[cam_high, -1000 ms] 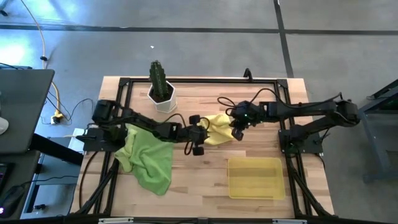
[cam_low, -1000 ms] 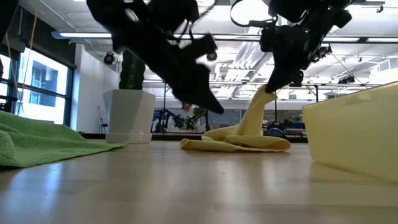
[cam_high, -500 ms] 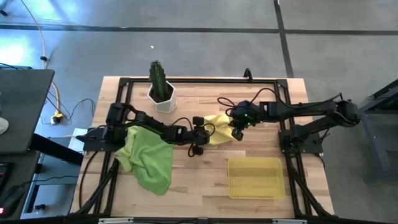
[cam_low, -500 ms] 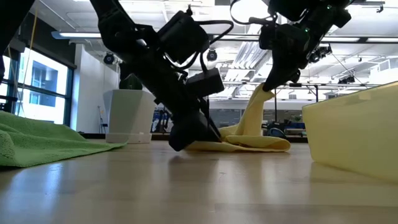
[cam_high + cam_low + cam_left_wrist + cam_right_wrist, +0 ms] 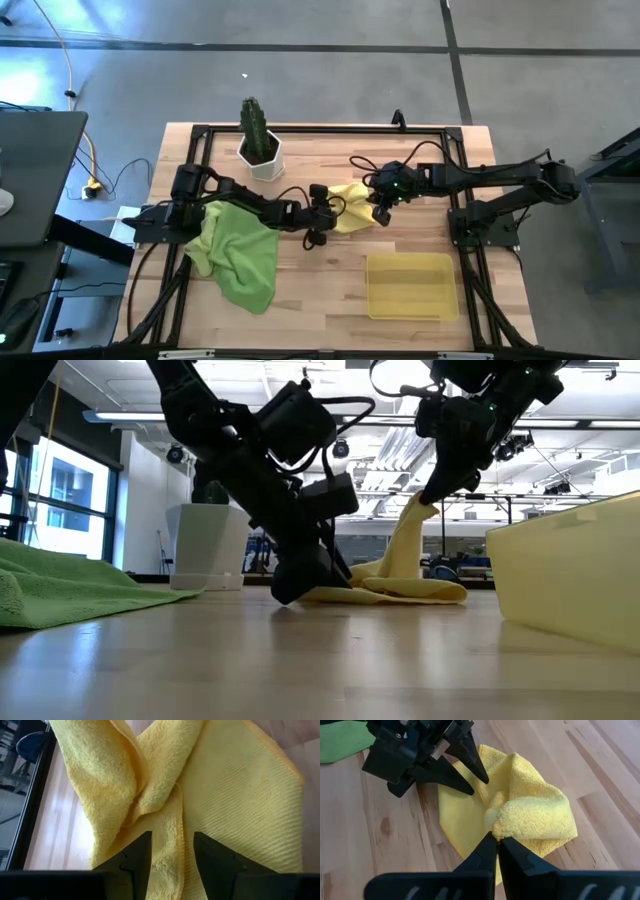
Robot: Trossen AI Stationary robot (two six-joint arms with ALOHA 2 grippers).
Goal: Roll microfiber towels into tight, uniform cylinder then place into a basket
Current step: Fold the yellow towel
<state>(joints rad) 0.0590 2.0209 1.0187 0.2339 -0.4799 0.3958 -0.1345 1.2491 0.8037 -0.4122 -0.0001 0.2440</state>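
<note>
Two grippers work the yellow towel [image 5: 352, 204] at mid-table. No writing shows on anything. The right gripper [image 5: 497, 840] pinches a bunched fold, and only the low view shows that fold [image 5: 408, 538] drawn up into a near-upright column while the rest lies flat on the table [image 5: 320, 660]. The left gripper [image 5: 171, 851], fingers spread, presses its tips onto the flat edge; its wrist view alone shows the ribbed weave. From above, the towel's long axis runs roughly between the two grippers. Green towels [image 5: 240, 252] lie heaped at left, beside the cactus pot [image 5: 262, 155]. Nearer the front right sits the basket [image 5: 412, 286].
</note>
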